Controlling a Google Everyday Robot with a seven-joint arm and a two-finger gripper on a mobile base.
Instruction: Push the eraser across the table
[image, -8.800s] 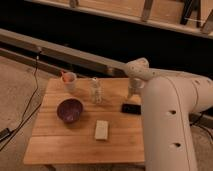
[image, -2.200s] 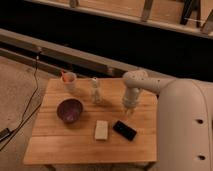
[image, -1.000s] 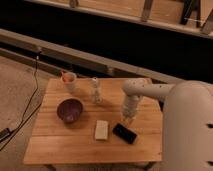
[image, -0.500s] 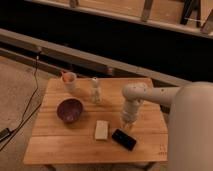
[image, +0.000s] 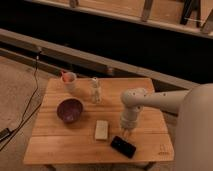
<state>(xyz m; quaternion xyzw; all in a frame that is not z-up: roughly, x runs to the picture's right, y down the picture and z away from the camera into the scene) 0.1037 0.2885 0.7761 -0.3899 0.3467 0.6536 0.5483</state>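
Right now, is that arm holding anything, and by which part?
Nothing looks held. The gripper sits at the far edge of the eraser, near the front of the table, apparently pushing rather than gripping; contact itself cannot be told.

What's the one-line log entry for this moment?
gripper: low over table, at eraser's far edge | eraser: flat, near front edge, near beige block

Flat black eraser lies askew near front of table, hand just behind.
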